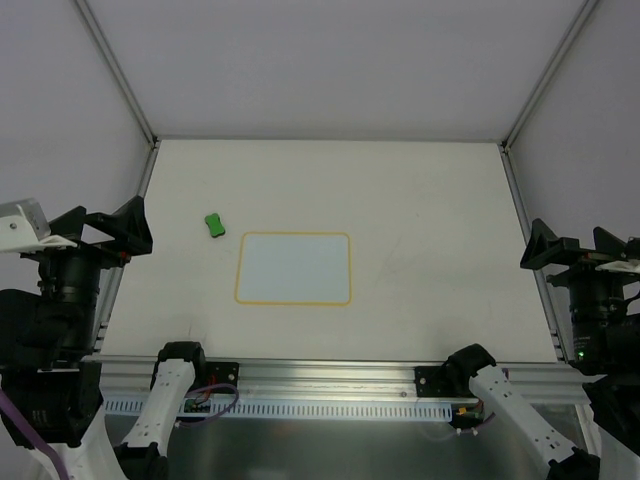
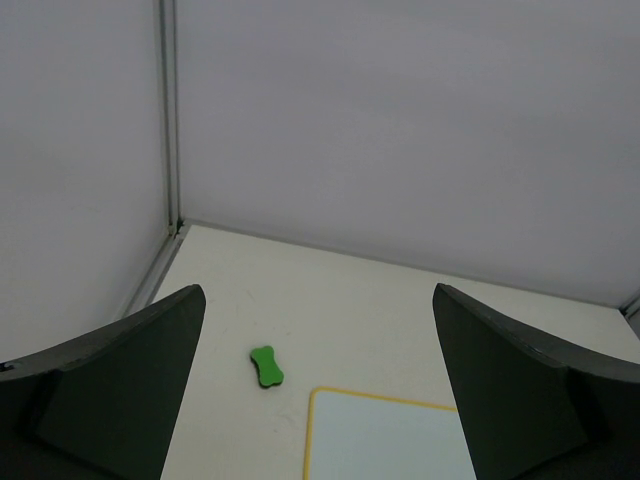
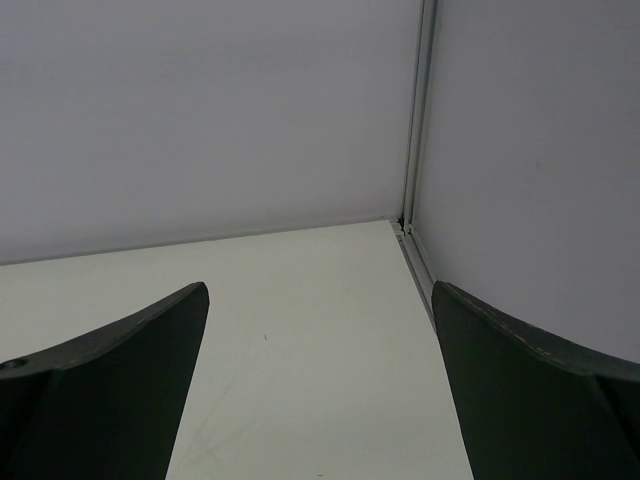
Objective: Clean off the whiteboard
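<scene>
- Your whiteboard [image 1: 294, 268] lies flat near the middle of the table [image 1: 430, 200], its yellow-orange border square to the near edge. From above its face looks blank, with no marks that you can make out.
- The green eraser [image 1: 214, 224] sits on the table just off the board's far-left corner, apart from it.
- The left gripper [image 1: 112, 228] hangs at the left edge with its jaws wide apart and nothing between them. The right gripper [image 1: 572, 245] is at the right edge, also spread and empty.
- Risk 1: the eraser is small and low, so a shallow or off-centre pinch would likely shove it away instead of lifting it.
- Risk 2: nothing pins the board, so wiping pressure could skate it across the table. Bracing it with the right arm would help.
- Risk 3: with 2 arms over 1 small board, they may clash.
</scene>
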Robot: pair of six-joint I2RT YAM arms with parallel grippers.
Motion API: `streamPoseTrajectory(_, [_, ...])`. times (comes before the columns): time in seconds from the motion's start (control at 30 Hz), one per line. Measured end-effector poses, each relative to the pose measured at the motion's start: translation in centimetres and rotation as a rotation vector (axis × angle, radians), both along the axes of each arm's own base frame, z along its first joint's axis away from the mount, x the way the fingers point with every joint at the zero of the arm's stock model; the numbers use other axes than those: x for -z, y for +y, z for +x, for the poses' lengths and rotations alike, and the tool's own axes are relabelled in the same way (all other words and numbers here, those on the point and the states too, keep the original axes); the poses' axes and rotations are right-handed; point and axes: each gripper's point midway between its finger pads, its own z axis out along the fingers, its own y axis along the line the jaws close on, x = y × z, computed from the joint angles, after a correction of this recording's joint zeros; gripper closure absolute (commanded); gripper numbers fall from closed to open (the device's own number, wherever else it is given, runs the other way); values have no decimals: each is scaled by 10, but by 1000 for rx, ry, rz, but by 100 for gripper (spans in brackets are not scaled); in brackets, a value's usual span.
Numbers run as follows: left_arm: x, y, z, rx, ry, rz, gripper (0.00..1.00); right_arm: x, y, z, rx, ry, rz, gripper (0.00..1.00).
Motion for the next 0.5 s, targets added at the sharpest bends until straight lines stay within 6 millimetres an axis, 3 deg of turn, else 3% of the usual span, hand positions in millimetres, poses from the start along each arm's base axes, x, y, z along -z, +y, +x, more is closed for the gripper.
streamPoseTrajectory(0.5, [-12,9,-34,-47,-63,-13,1,1,-6,-7,9,-3,-37,1])
